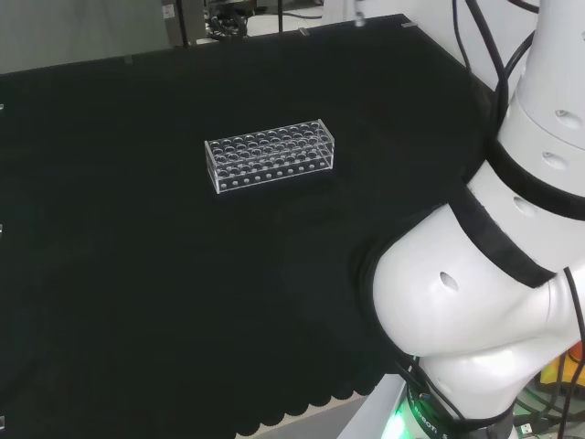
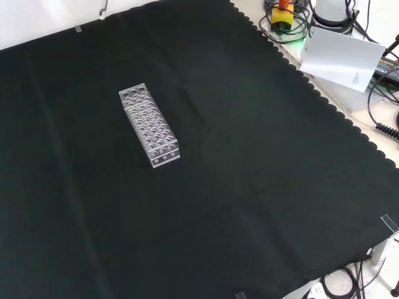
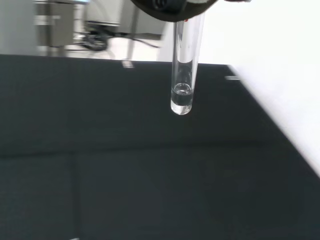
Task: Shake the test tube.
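Note:
In the wrist view a clear glass test tube (image 3: pixel 184 65) hangs upright in the air above the black cloth, with a little clear liquid in its rounded bottom. Its upper end goes up into the dark underside of the hand (image 3: pixel 167 7), which is closed round it. A clear plastic test tube rack (image 1: pixel 270 155) with many holes stands near the middle of the cloth, and I see no tube in it. In the front view the rack (image 2: pixel 149 126) lies lengthwise, left of the middle.
The arm's white links (image 1: pixel 494 274) stand at the right of the head view. Beyond the cloth's scalloped edge (image 2: pixel 324 103) in the front view lie a white sheet of paper (image 2: pixel 341 55), cables and a yellow box with a red button (image 2: pixel 282 11).

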{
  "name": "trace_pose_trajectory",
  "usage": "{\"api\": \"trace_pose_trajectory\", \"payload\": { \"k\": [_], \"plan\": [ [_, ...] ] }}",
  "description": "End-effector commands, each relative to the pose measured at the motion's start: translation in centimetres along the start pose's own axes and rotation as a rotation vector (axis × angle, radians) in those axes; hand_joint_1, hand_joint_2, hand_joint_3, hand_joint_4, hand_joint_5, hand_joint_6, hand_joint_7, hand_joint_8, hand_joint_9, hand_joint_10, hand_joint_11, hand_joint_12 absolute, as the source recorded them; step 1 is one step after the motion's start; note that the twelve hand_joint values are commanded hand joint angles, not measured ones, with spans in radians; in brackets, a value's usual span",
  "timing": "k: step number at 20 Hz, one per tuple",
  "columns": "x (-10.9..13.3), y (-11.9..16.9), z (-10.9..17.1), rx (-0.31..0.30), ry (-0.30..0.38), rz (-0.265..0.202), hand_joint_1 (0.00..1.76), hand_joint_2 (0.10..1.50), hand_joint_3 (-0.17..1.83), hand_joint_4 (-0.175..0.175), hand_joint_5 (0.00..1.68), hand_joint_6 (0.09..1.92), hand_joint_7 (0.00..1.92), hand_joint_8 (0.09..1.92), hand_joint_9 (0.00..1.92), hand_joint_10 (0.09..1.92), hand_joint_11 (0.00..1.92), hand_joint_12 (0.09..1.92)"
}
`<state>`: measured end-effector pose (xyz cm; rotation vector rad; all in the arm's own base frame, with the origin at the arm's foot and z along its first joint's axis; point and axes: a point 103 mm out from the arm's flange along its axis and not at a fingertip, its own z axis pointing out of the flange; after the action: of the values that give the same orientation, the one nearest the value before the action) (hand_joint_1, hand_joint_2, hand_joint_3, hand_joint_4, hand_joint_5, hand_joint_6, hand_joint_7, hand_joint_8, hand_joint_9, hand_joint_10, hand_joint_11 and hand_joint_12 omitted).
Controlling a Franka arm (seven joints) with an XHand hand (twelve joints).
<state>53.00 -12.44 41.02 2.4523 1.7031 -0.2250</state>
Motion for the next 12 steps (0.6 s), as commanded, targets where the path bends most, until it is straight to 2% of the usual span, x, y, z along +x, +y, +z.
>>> {"api": "trace_pose_trajectory", "payload": {
  "k": [1, 7, 12],
  "plan": [
    [0.2, 0.1, 0.1, 0.002, 0.016, 0.000, 1.42, 0.99, 0.00, -0.175, 1.32, 0.09, 1.29, 0.84, 1.24, 0.53, 1.03, 1.09],
    [6.3, -1.0, 0.5, 0.007, 0.121, -0.109, 1.42, 0.99, 0.00, -0.175, 1.32, 0.09, 1.29, 0.84, 1.24, 0.53, 1.03, 1.09],
    [13.2, -2.3, -0.6, -0.002, 0.247, -0.243, 1.42, 0.99, 0.00, -0.175, 1.32, 0.09, 1.29, 0.85, 1.24, 0.53, 1.03, 1.09]
  ]
}}
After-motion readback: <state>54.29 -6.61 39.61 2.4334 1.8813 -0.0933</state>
